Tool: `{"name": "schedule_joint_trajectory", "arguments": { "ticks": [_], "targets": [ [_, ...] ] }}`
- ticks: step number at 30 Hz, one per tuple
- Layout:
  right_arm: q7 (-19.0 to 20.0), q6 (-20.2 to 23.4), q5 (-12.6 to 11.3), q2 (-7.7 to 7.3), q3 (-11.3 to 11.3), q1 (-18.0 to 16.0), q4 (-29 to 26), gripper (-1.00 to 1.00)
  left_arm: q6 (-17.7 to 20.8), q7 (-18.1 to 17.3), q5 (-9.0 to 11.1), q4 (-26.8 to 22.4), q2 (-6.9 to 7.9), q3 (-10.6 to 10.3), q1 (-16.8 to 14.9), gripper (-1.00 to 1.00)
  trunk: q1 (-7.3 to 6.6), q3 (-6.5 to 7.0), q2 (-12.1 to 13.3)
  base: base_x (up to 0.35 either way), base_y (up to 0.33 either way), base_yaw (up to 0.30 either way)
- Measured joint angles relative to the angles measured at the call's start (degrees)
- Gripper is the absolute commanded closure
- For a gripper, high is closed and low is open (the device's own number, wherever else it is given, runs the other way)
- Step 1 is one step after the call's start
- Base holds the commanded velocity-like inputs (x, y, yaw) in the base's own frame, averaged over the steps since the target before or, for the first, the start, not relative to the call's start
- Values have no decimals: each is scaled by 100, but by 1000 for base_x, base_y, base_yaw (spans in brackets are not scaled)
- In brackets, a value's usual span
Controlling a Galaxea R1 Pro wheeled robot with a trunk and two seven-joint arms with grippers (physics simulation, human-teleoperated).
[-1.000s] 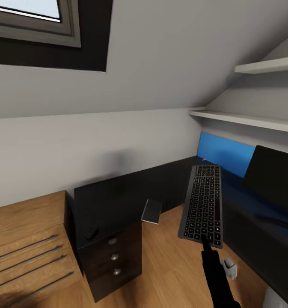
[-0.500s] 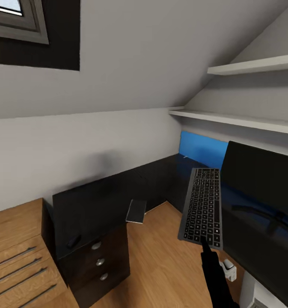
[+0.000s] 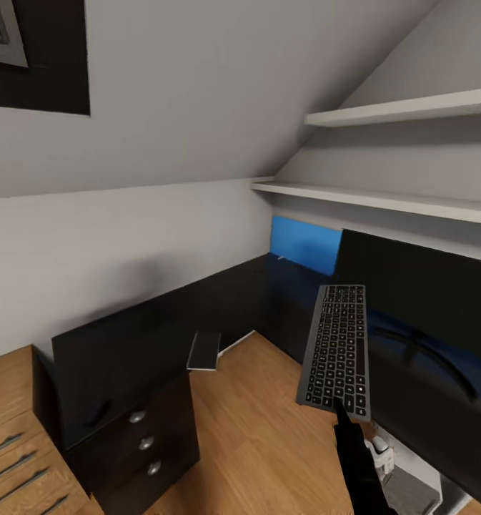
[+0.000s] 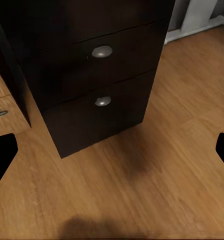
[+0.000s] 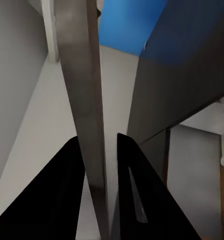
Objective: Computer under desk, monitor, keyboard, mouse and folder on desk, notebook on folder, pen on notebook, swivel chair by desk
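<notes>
Keyboard (image 3: pixel 336 348) sat clamped in the right gripper (image 3: pixel 338 405), held above the floor beside the desk (image 3: pixel 161 329); left gripper (image 4: pixel 112 150) gaped wide.

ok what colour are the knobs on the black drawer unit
Silver-grey metal knobs on the drawer unit, clearest in the left wrist view.

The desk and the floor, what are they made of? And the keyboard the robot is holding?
The desk looks like glossy black board or laminate: its top gives a faint sheen. The floor looks like warm brown wood or wood-look planks, with grain lines. The keyboard, pinched at its near edge by the right gripper, seems to have a dull grey metal or plastic frame with matte black keys.
</notes>
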Motion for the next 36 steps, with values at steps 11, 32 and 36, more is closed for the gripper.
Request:
{"name": "schedule_joint_trajectory", "arguments": {
  "ticks": [11, 32, 36],
  "targets": [
    [-1, 1, -5, 1, 2, 1, 12, 100, 3, 4, 1, 6, 1, -8, 0, -100, -2, -24, 0, -38, 20, -273],
    [-1, 1, -5, 3, 3, 1, 14, 100, 3, 1, 1, 6, 1, -1, -1, -100, -2, -70, -1, -64, 55, -273],
    [-1, 0, -5, 4, 3, 1, 14, 100, 7, -3, 1, 6, 1, -1, 0, -100, -2, -79, -1, -4, 3, -273]
  ]
}}
